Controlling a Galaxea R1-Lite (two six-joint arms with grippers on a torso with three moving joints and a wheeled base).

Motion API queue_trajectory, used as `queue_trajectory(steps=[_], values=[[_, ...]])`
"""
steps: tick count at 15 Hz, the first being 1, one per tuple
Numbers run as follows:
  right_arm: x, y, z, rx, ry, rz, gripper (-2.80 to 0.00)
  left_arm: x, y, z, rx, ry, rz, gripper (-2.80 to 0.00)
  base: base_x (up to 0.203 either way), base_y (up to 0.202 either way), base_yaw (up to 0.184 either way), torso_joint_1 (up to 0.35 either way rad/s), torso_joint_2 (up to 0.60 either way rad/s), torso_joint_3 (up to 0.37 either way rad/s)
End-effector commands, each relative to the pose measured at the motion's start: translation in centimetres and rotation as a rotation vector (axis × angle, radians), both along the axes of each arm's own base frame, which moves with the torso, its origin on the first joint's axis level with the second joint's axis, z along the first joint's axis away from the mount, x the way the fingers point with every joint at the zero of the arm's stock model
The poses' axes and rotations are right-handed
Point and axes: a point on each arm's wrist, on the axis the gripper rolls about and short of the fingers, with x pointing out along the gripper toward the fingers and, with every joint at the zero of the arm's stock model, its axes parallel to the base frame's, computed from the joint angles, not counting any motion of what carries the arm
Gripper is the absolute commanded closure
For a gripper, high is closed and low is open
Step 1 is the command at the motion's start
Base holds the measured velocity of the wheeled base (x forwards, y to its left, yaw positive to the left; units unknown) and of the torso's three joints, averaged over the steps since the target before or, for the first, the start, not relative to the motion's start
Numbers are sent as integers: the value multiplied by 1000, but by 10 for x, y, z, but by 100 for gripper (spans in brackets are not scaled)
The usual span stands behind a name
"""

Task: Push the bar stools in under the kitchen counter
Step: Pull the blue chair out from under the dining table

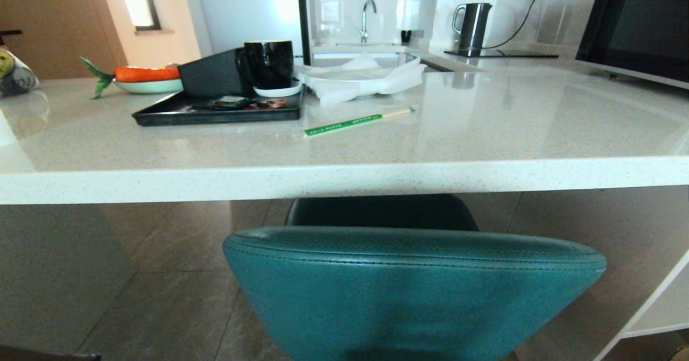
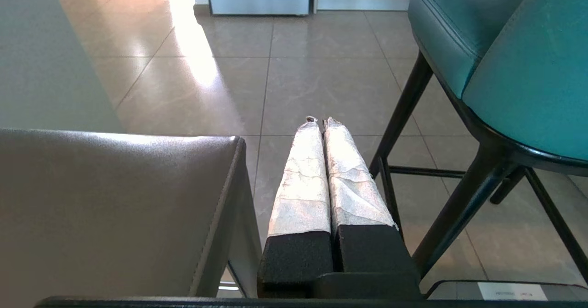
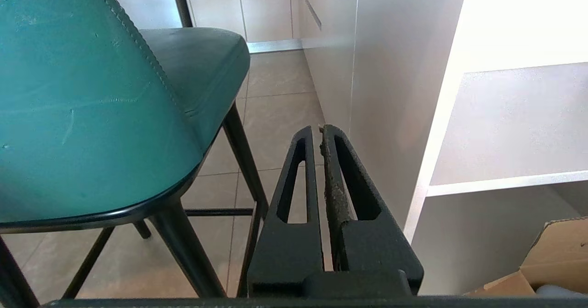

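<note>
Stools wait short of home: the teal stool (image 1: 414, 291) has its seat partly under the tabletop (image 1: 344, 181), back outside; the grey stool (image 2: 115, 207) stands just left. Left tool (image 2: 320, 122) and right tool (image 3: 320, 129) flank the teal one, pinched empty, likelier for shoving than grasping.

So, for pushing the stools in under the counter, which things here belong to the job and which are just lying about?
Job:
teal bar stool
grey bar stool
kitchen counter
left gripper, shut
right gripper, shut

Lying about:
black tray
black mug
chopsticks in a green sleeve
toy carrot
kettle
white cloth
cardboard box
</note>
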Motion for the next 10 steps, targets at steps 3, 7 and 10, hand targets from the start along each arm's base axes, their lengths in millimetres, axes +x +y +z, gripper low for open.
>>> queue_trajectory(steps=[3,7,10], values=[[1,0,-2,14,5,-2,0,0,-1,1,74,-6,-42,0,0,0,0,0,0,0],[-3,1,21,38,9,28,0,10,-3,39,34,-56,-103,0,0,0,0,0,0,0],[4,1,24,48,69,40,0,45,-3,70,-14,47,-154,0,0,0,0,0,0,0]])
